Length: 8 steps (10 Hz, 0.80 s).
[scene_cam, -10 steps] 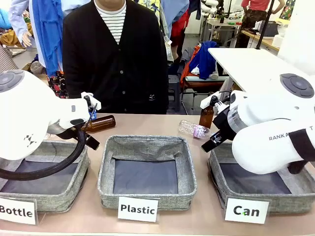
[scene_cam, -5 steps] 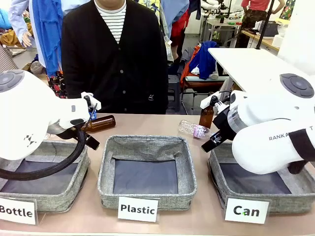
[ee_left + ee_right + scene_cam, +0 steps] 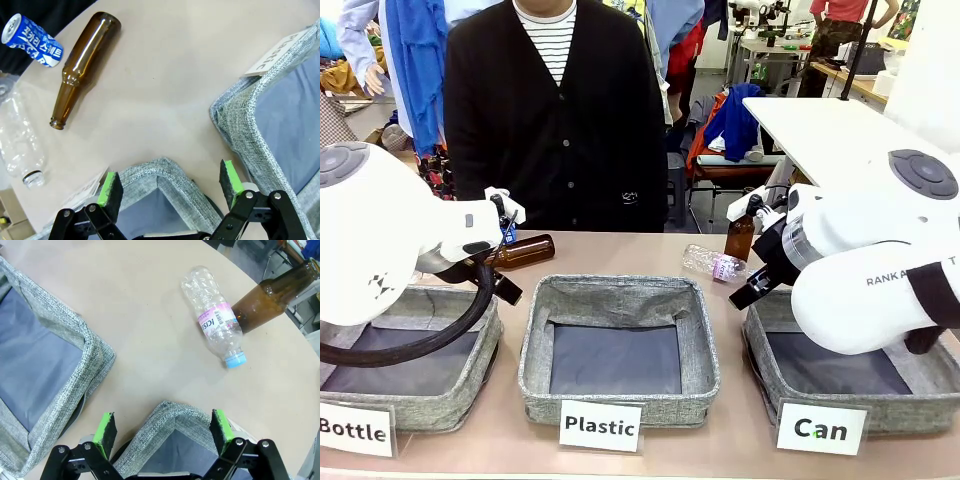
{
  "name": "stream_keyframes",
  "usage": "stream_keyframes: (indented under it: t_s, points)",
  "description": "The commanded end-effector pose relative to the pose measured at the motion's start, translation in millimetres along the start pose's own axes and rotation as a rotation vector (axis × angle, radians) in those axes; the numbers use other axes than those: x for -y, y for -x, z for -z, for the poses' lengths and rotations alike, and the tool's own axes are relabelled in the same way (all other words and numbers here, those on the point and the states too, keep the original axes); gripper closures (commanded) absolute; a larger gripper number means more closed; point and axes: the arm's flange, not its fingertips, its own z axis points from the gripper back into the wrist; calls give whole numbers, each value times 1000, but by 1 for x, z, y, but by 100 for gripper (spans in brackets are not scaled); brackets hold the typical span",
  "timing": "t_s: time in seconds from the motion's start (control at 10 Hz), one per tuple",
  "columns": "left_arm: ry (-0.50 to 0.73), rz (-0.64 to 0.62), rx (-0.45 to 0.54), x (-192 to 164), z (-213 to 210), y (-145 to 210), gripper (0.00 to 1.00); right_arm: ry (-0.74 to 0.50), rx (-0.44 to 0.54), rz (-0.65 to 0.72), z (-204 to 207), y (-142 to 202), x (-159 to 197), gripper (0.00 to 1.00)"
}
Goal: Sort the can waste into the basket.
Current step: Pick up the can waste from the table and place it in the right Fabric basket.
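A blue can (image 3: 32, 40) with white lettering stands on the table beside a brown glass bottle (image 3: 82, 65), far ahead of my left gripper (image 3: 170, 187). That gripper is open and empty above a corner of the "Bottle" bin (image 3: 167, 172). In the front view a sliver of the blue can (image 3: 509, 234) peeks out behind the left wrist. The basket (image 3: 760, 345) signed "Can" stands at the front right, partly covered by my right arm. My right gripper (image 3: 162, 430) hangs open and empty over the basket's far corner (image 3: 172, 415).
The "Plastic" bin (image 3: 620, 290) stands in the middle. A clear plastic bottle (image 3: 215, 320) lies beside a brown bottle (image 3: 272, 297) behind the basket. Another clear bottle (image 3: 20, 145) lies at the left. A person (image 3: 555, 110) stands at the far edge.
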Motion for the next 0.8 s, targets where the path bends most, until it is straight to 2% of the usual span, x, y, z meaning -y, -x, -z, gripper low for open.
stream_keyframes:
  t_s: [0.0, 0.3, 0.4, 0.5, 0.6, 0.7]
  points:
    - [0, 0, 0, 0, 0, 0, 0, 0, 0, 1, 0, 0, 0, 0]
    - [0, 0, 0, 0, 0, 0, 0, 0, 0, 0, 0, 0, 0, 0]
    - [107, 49, 49, 6, -37, -3, 0, -76, 31, -60, -25, -9, -11, 0]
    - [168, 23, 72, 15, -76, -6, 0, -153, 40, -104, -55, -11, -20, 0]
    - [239, -28, 52, 22, -112, -4, 0, -283, 2, -103, -87, -6, -24, 0]
    - [304, -82, 53, 33, -145, 0, 0, -356, 1, -101, -121, 10, -18, 0]
